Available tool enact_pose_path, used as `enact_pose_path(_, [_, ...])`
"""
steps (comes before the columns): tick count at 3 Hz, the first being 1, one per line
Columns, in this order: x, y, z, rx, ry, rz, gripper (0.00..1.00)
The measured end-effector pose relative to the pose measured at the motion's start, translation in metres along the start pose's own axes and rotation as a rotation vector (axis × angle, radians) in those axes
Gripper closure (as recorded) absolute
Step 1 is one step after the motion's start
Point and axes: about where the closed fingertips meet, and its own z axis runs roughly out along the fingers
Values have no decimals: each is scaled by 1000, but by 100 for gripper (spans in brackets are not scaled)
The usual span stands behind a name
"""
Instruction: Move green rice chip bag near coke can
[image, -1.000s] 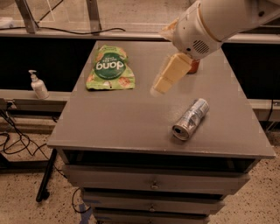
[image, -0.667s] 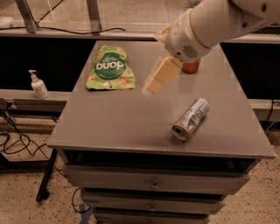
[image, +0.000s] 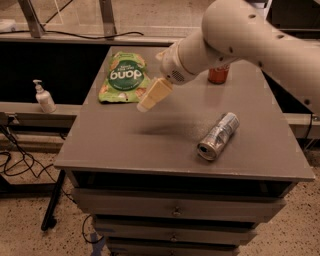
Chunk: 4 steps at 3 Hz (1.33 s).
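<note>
Green rice chip bag (image: 121, 77): you see it lying flat on the far left part of the grey table (image: 165, 150), with its dark round label upside down from this view. Its near right corner sits just beside the gripper (image: 150, 99), which is cream-coloured and points down and to the left. The gripper hangs above the table top, with a soft shadow on the surface nearer to you. You cannot tell from this view whether it touches the bag, nor whether it is spread or pressed together; it carries nothing you can see. The white arm (image: 240, 35) runs from the gripper up to the far right and crosses in front of the coke can (image: 218, 75). The can stands upright on the far side, right of centre and well apart from the bag, with its top hidden by the arm. Nearer and to the right, a silver can (image: 218, 136) lies on its side with its open end toward the near edge. Drawers (image: 175, 210) show below the table top. A white pump bottle (image: 44, 97) stands on the ledge to the left of the table.
</note>
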Motion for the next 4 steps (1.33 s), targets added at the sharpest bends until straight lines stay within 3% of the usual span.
enact_pose_path(2, [14, -44, 75, 37, 12, 85, 0])
enact_pose_path(3, [18, -61, 100, 8, 11, 166, 0])
enact_pose_path(4, [23, -72, 116, -24, -15, 277, 17])
